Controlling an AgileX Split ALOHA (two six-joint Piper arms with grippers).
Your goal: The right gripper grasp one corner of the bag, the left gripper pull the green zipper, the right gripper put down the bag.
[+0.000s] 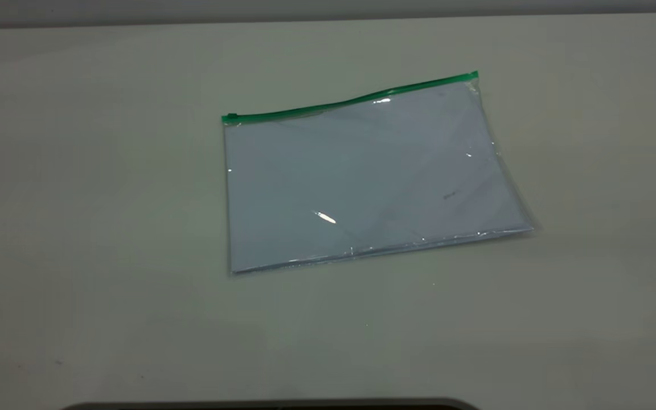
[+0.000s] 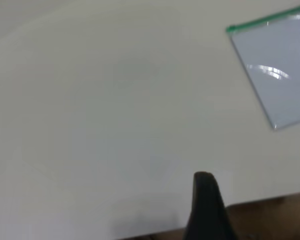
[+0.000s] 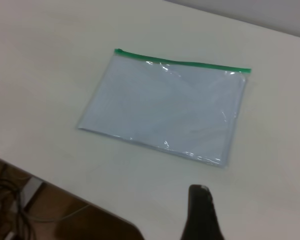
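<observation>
No step begun: bag (image 1: 368, 176) flat on table (image 1: 77, 228), green zipper (image 1: 351, 102) shut; right gripper (image 3: 202, 215) and left gripper (image 2: 207, 210) well apart from it, grip state unclear. Next: corner grasp.

The exterior camera looks steeply down at the worktop (image 1: 77, 228), with the bag (image 1: 362, 176) near mid-frame. Each wrist camera sits high and well back, looking obliquely down past one dark finger – left (image 2: 207, 210), right (image 3: 202, 215). All three views share the bag – the left wrist view catches only its left end, the right wrist view all of it (image 3: 165, 110).
</observation>
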